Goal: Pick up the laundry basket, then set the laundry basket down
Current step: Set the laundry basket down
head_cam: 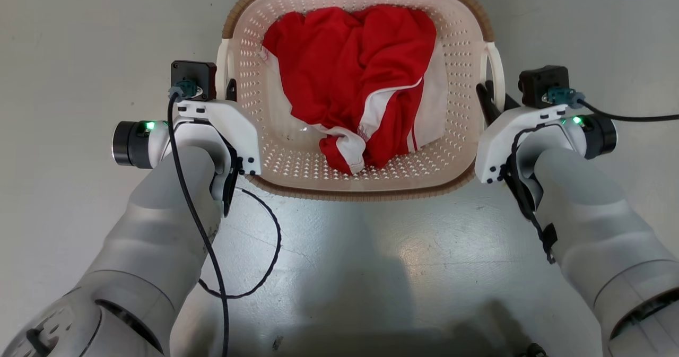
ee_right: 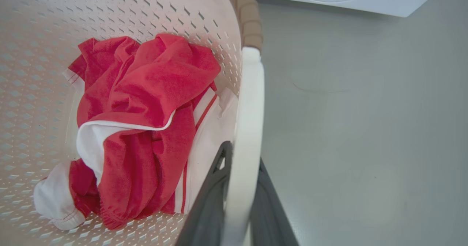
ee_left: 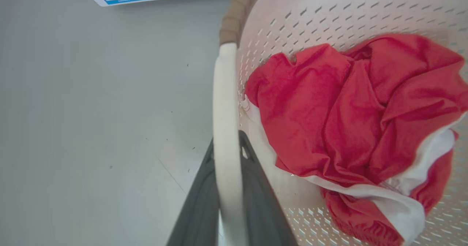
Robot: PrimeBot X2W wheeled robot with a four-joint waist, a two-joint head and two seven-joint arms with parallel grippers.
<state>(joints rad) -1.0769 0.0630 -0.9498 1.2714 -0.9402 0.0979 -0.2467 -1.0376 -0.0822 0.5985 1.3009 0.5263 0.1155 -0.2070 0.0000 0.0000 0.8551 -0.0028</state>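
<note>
Fingers of my left claw [head_cam: 232,89] pinch the left loop handle [ee_left: 225,103] of the laundry basket [head_cam: 276,155]. The basket is straight before me over the grey floor [head_cam: 79,54], with red-and-white clothing [head_cam: 350,70] heaped inside. Whether it touches the floor I cannot tell. My right claw [head_cam: 496,99] clamps the right handle [ee_right: 248,103] likewise.

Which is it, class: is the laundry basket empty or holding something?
Holding something: a crumpled red-and-white garment lies inside the laundry basket, perforated floor showing around it.
</note>
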